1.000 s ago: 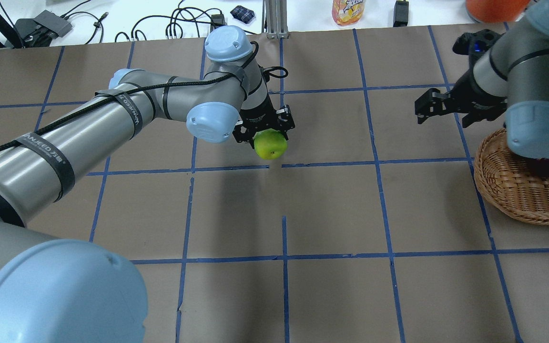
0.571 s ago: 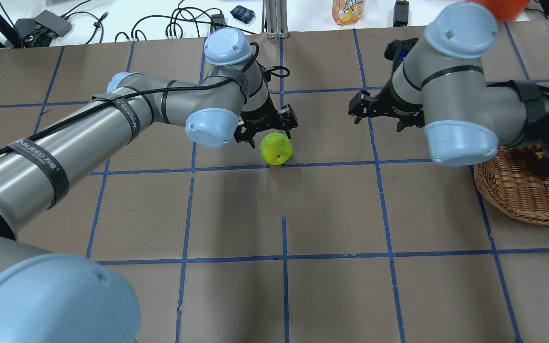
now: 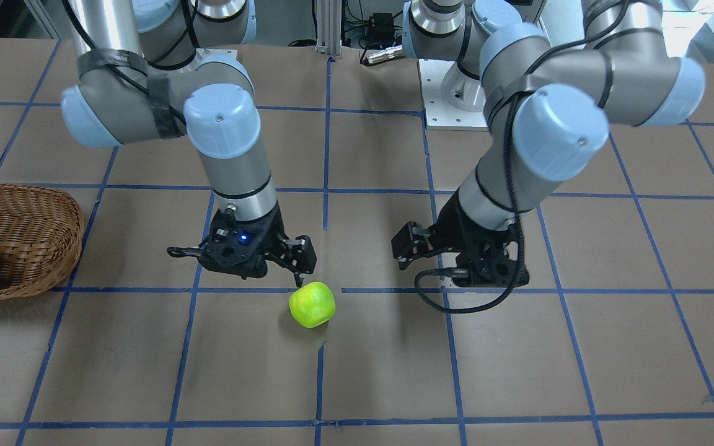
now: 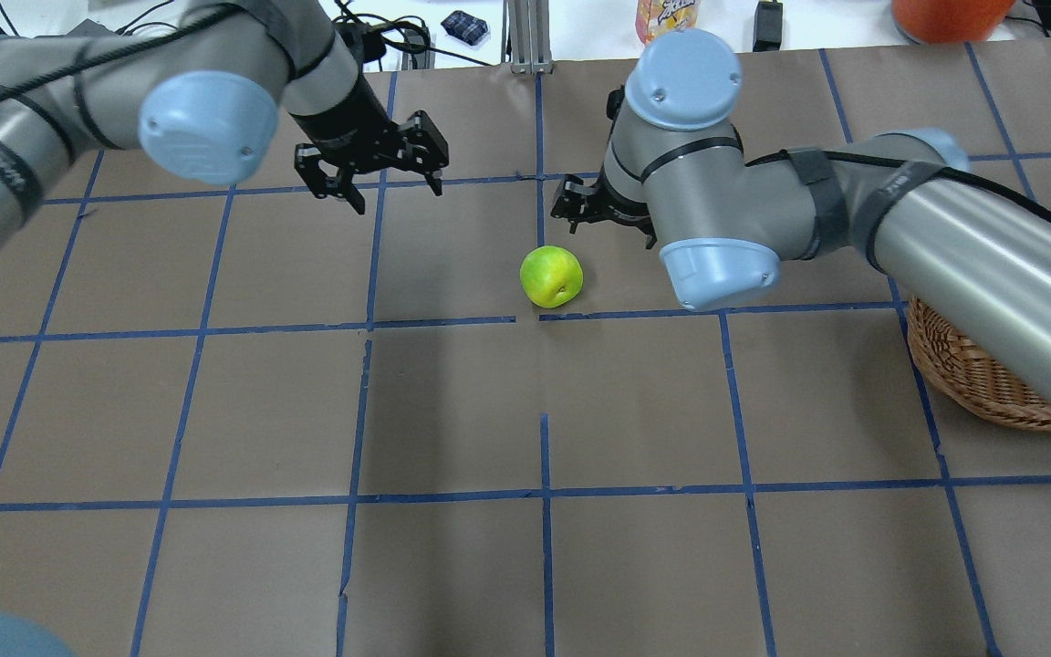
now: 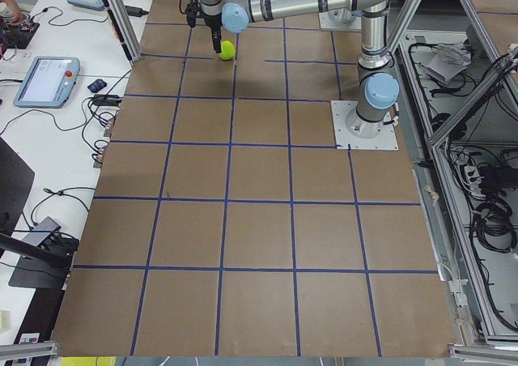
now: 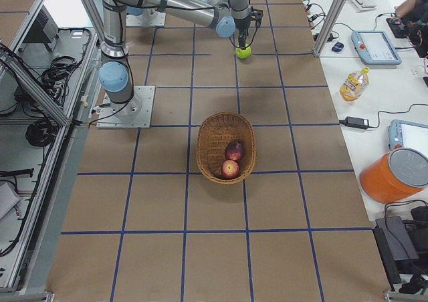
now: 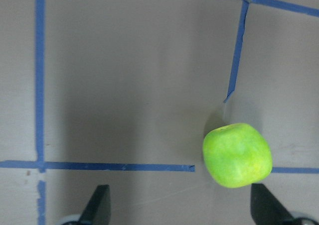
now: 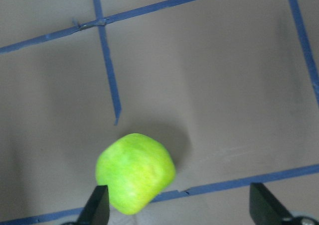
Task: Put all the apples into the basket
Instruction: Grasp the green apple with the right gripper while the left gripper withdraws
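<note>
A second ago the left gripper (image 4: 390, 190) held the green apple (image 4: 551, 276) clenched above the table (image 4: 635, 566). Shortly after that it had let go and the apple sat on the brown paper just under it. Now we see that gripper drawn well away toward the far left of the overhead view, its jaws spread wide and holding nothing. The apple has barely shifted and lies beside a line of blue tape (image 4: 443, 321) near the middle of the table.

The right gripper (image 4: 603, 217) has changed most. Earlier it was over by the basket (image 4: 972, 383). Now it has swung across and hangs just beyond the green apple, near it but not touching. Its jaws are also released and empty. In its wrist view the apple sits low between the two fingers (image 8: 98, 205), closer to the one on that view's left.

Counting, we find three apples. The green one is on the table, well apart from the basket. The other two are inside the basket: a maroon apple (image 6: 233, 150) and a red apple (image 6: 230, 169) lying next to each other. From the front view only the maroon one shows, against the basket's inner wall. There is one basket, well in from the table's edge on the robot's right, and there are two arms, each with one gripper
</note>
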Available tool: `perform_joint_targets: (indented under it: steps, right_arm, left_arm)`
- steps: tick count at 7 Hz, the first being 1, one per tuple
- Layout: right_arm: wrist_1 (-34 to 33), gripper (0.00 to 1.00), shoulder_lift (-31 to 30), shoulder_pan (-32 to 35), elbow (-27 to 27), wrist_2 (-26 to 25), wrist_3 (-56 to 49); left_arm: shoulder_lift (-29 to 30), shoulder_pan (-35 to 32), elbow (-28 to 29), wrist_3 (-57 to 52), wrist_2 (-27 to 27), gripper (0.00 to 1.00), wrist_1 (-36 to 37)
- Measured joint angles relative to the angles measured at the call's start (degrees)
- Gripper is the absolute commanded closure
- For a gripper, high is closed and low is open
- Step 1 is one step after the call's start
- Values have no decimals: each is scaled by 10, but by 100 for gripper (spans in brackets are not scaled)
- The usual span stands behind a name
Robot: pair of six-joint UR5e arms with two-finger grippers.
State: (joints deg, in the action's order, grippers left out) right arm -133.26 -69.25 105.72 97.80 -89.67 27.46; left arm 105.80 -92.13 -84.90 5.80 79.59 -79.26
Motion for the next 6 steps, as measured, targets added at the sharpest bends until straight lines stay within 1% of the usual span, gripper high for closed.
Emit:
perform_joint_targets:
  steps: [1,2,3,4,6]
  right_arm:
    - [-14,0,37,31,-24,-35,7]
    - [-24,0,64,50,-37,-65,7]
    - [-31,0,80,58,-41,-80,1]
    - [-36,0,90,62,-41,-84,-7]
    - [-45,0,108,65,-39,-85,-32]
  left_arm:
    - [-40,19,6,-39,17,0,-48]
    - [-82,32,8,-80,51,0,-88]
    - [-117,39,9,-118,86,0,-123]
    - [-141,43,6,-138,107,0,-147]
    - [-157,45,1,-135,113,0,-158]
